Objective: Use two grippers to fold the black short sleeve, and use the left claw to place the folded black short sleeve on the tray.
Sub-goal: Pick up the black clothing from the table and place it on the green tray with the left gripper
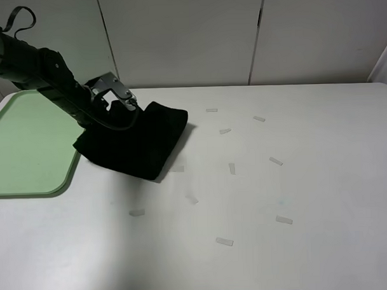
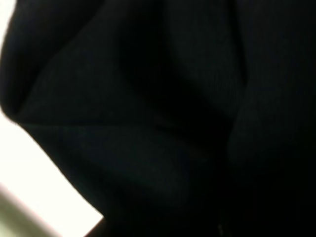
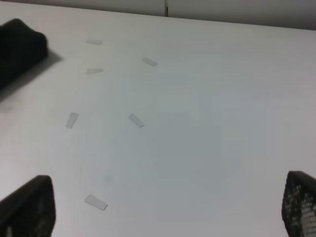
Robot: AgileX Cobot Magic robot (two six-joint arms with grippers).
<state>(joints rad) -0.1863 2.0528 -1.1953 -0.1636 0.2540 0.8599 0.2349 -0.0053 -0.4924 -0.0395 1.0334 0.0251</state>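
The left pincer point(image 1: 119, 103), clenched on the folded black short sleeve point(image 1: 139, 144), has the tray point(image 1: 28, 151) just beside the bundle on its own side, while the right pincer point(image 3: 163, 217) hangs released over bare tabletop point(image 1: 278, 193).

A lab-like test room: bare white table point(image 1: 324, 255), plain white wall panels point(image 1: 183, 37).

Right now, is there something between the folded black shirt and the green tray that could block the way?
Nothing visible does. The shirt lies right beside the tray, one corner reaching its rim, under the left gripper. The paper scraps lie on the shirt's other side.
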